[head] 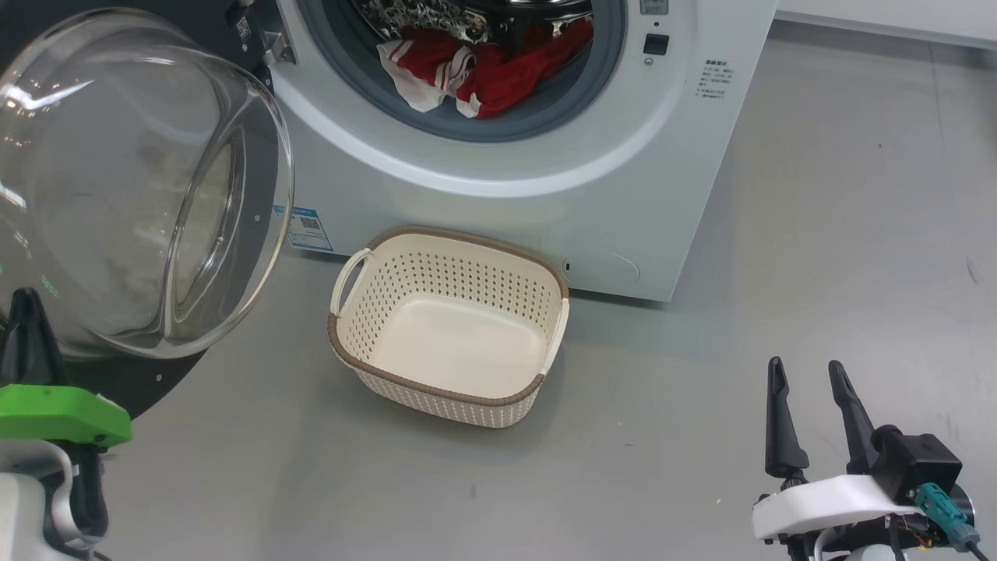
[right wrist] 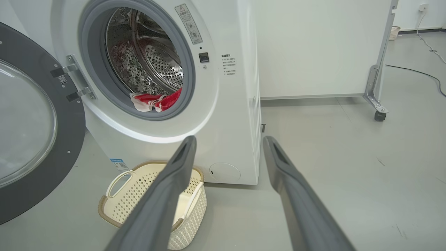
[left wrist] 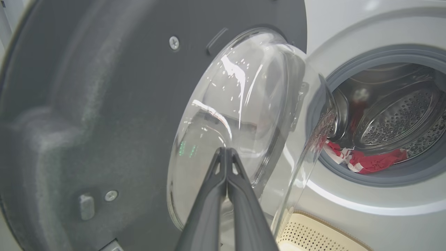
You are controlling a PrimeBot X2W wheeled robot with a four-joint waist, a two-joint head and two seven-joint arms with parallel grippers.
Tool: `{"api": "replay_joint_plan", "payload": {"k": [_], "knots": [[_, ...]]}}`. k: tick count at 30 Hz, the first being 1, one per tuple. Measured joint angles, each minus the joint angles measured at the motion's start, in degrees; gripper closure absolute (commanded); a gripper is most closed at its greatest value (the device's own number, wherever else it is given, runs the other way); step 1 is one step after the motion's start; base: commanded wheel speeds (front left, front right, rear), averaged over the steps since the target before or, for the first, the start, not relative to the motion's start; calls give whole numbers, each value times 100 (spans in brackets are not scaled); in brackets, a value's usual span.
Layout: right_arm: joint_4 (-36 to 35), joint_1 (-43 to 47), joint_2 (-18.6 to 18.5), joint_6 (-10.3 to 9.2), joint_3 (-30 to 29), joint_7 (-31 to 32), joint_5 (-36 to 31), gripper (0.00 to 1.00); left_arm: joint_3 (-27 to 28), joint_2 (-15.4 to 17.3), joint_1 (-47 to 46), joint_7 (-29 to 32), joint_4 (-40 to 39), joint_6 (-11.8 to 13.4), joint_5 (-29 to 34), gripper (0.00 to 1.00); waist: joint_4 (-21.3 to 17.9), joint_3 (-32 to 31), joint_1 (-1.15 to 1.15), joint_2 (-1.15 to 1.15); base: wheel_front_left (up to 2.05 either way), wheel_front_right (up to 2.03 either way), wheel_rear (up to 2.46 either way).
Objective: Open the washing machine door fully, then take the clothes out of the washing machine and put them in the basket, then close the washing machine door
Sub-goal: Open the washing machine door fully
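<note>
Grey floor spreads out in front of the washing machine. Nearest you, at the lower right of the head view, your right end effector hangs above bare floor, its two dark fingers spread wide and gripping nothing. At the lower left, your left end effector is closed, fingertips pressed together, pointing at the bulging glass of the washing machine door; you cannot tell whether the tips touch the glass. A green part sits on that wrist.

Beyond the right end effector, the basket stands upright on the floor just in front of the washing machine, its brown rim close to the white front panel and its cream bottom bare. The door is swung wide open to your left, inner face towards you, hung on two metal hinges at the left of the opening. A blue label sits low on the machine's front, between door and basket.

Farther in, the clothes, red with white stripes, lie at the bottom of the opening, draped over the grey rubber gasket, with the perforated steel drum behind them. Past the machine, the right wrist view shows a white panel standing on a caster and a dark cable on the floor.
</note>
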Motion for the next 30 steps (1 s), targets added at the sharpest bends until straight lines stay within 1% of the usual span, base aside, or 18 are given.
{"api": "replay_joint_plan", "payload": {"k": [5,12,20,23,30], "knots": [[-20,1,2,2,-55,0,0,0,-220,-124,15,-62,-325,-118,58,100,-7,-106,0,0,0,0,0],[-119,3,0,1,-151,0,0,0,-669,-372,150,-93,-736,-389,207,100,-127,-207,0,0,0,0,0],[-252,3,0,1,-213,0,-1,0,-1083,-579,559,-99,-825,-589,253,100,-371,-307,0,0,0,0,0],[-259,18,-1,1,-214,0,-2,0,-1196,-665,689,-99,-832,-605,272,100,-473,-335,0,0,0,0,0],[-307,97,-5,1,-213,0,-11,0,-1316,-754,863,-137,-854,-613,316,100,-697,-386,0,0,0,0,0]]}}
